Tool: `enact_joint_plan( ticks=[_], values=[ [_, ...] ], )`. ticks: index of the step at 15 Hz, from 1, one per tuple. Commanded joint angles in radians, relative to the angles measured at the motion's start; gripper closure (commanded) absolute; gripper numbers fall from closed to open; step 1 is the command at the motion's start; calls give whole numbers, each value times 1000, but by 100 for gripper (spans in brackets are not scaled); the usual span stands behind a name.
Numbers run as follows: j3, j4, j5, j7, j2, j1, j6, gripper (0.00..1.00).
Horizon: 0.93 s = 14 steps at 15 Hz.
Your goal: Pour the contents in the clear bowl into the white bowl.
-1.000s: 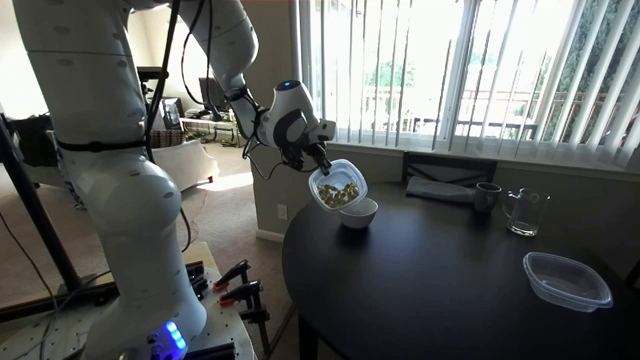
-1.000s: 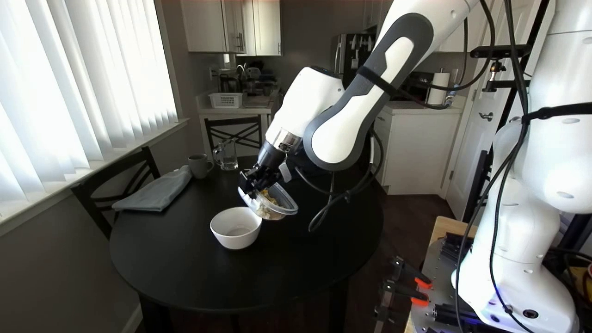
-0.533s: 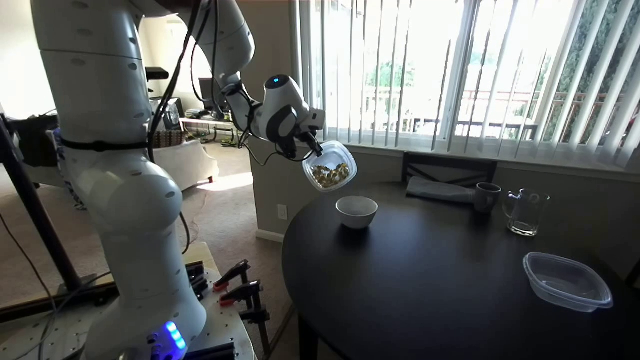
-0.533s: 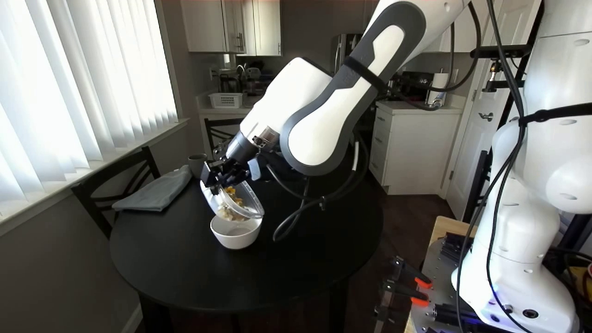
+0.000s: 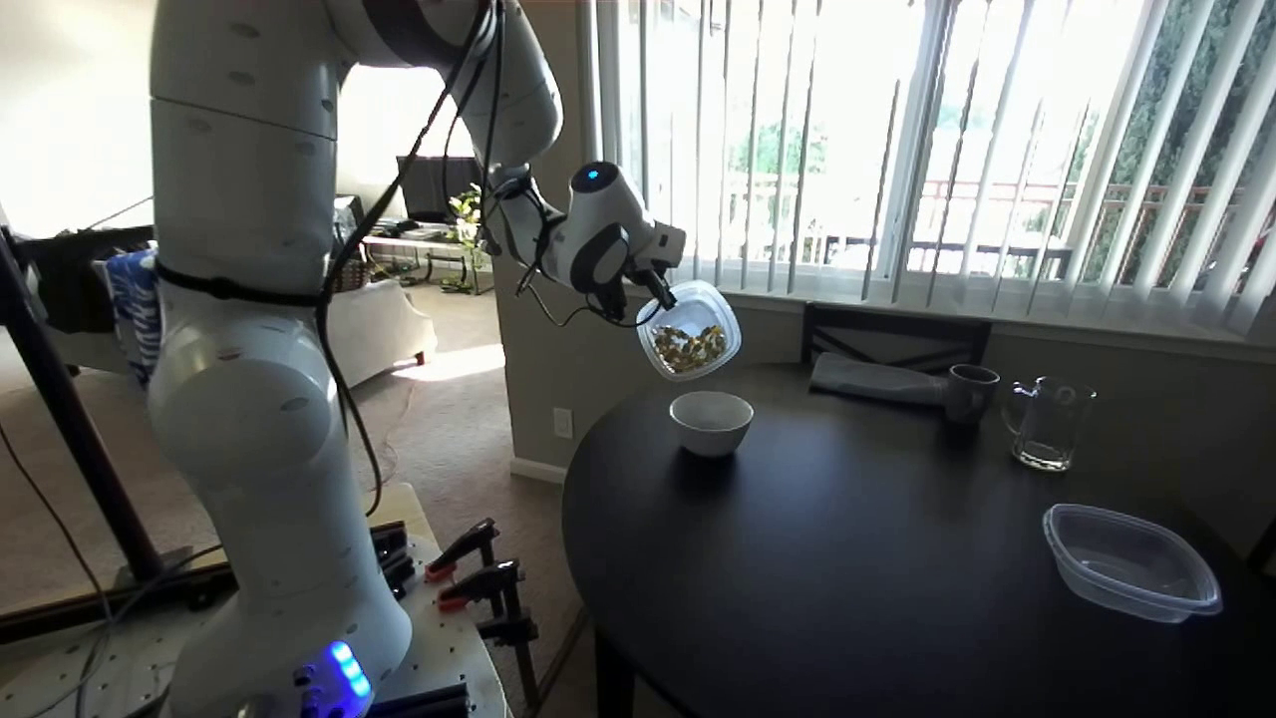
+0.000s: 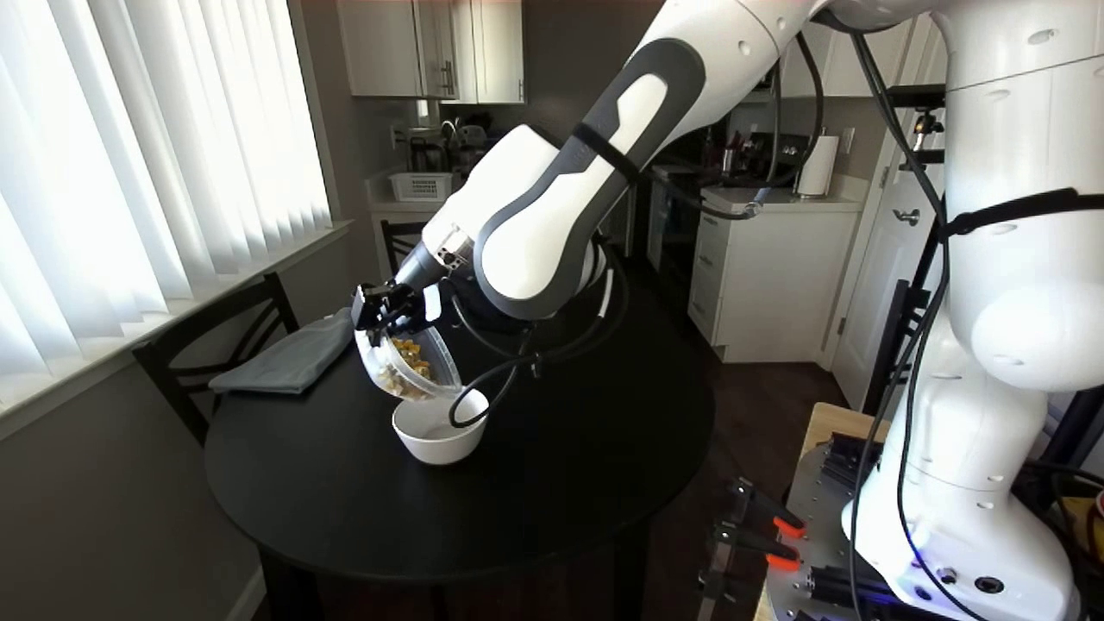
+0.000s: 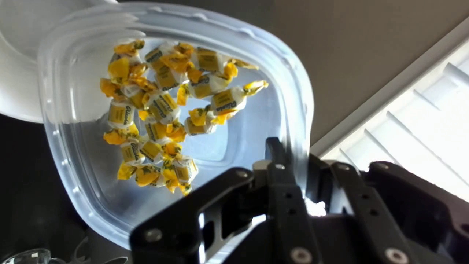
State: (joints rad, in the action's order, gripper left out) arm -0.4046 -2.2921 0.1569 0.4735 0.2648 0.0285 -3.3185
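The tool (image 7: pixel 297 161) is clamped on the rim of the clear bowl (image 7: pixel 212 146), which is held tilted in the air. The contents (image 7: pixel 161 106), sweets wrapped in yellow and white, are heaped inside it. Lower and apart, the white bowl (image 5: pixel 712 427) is set upright on the dark tabletop (image 5: pixel 847 568). Farther off are placed a glass mug (image 5: pixel 1049 429) and another clear container (image 5: pixel 1131 568).

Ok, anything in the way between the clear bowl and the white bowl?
Nothing visible: an exterior view shows a gap between the clear bowl and the white bowl below. In an exterior view the black cable crosses in front of the white bowl, probably just by line of sight.
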Motion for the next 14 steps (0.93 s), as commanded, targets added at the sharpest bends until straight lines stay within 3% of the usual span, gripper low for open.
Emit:
enact_joint_plan(
  ticks=[1, 9, 14],
  values=[
    [-111, 74, -64, -15, 115, -153, -64, 99],
    [-223, 116, -188, 7, 249, -303, -184, 99],
    [-327, 198, -230, 18, 271, -408, -140, 99]
  ],
)
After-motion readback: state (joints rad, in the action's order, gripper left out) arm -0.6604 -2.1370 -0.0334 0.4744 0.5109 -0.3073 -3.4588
